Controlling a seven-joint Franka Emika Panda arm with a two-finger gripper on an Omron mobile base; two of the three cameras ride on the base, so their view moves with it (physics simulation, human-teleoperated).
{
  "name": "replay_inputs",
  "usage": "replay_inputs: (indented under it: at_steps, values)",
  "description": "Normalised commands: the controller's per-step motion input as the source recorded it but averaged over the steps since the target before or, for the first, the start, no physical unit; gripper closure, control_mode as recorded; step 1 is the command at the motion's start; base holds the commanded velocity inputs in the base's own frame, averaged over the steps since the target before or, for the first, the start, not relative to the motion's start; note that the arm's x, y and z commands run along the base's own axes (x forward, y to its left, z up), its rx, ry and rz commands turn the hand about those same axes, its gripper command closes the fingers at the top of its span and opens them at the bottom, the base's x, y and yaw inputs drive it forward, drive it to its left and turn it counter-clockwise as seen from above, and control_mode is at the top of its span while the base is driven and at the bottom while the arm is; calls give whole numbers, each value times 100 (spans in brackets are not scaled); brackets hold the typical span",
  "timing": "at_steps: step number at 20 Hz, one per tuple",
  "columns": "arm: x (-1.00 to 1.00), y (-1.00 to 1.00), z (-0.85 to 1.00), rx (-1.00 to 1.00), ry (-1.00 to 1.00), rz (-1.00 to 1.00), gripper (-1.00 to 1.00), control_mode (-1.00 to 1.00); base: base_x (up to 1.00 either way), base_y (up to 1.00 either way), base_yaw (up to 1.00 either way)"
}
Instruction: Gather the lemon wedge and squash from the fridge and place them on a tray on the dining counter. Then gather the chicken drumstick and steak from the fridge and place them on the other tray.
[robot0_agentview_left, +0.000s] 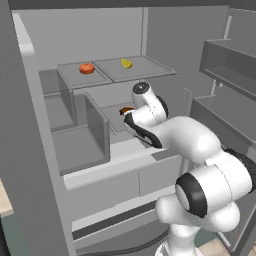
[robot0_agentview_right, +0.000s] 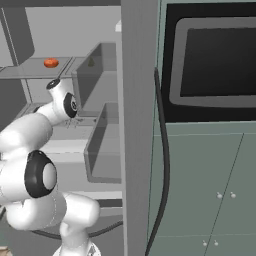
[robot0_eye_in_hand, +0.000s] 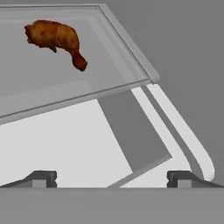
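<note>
An open fridge (robot0_agentview_left: 30, 130) with grey walls and pale glass shelves stands before the white arm (robot0_agentview_left: 200, 150), which reaches in at mid-height. In the left base view, going left to right, the door frame fills the near edge; an upper shelf (robot0_agentview_left: 150, 70) carries a round orange-red item (robot0_agentview_left: 87, 68), perhaps the squash though too small to name with certainty, and beside it, on the next pane, the yellow lemon wedge (robot0_agentview_left: 127, 63). Below, two box-like bins (robot0_agentview_left: 80, 135) sit on the inside of the left door, and door racks (robot0_agentview_left: 225, 65) hang at far right.

The arm's wrist covers most of the middle shelf here, leaving just a brown sliver of the chicken drumstick (robot0_agentview_left: 127, 110) at its left edge. The steak cannot be made out.

From the right base view, the arm sits at left, the orange-red item (robot0_agentview_right: 50, 62) shows on the top shelf, a thick fridge wall (robot0_agentview_right: 137, 125) cuts the frame in half, and a dark oven window (robot0_agentview_right: 220, 60) above teal cabinets (robot0_agentview_right: 210, 190) takes the right side.

The hand view gives the drumstick (robot0_eye_in_hand: 54, 37) whole, lying on a glass shelf (robot0_eye_in_hand: 87, 87) at upper left, well apart from the gripper (robot0_eye_in_hand: 111, 179), whose two dark fingertips (robot0_eye_in_hand: 41, 178) stand wide apart and grasp nothing, over a white ledge.
</note>
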Motion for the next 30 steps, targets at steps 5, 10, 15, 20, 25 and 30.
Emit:
replay_inputs:
  at_steps: [5, 10, 15, 20, 25, 30]
  values:
    - [63, -4, 0, -2, 1, 0, -100, -100, 0, 0, 0]
    - [58, 0, -7, -2, 2, 0, -100, -100, 0, 0, 0]
    - [45, 0, -24, -2, 2, 0, -100, -100, 0, 0, 0]
    - [42, 0, -32, -3, 1, 0, -100, -100, 0, 0, 0]
    - [45, 0, -23, -1, 0, 0, -100, -100, 0, 0, 0]
    - [42, 0, -19, -1, 1, 0, -100, -100, 0, 0, 0]
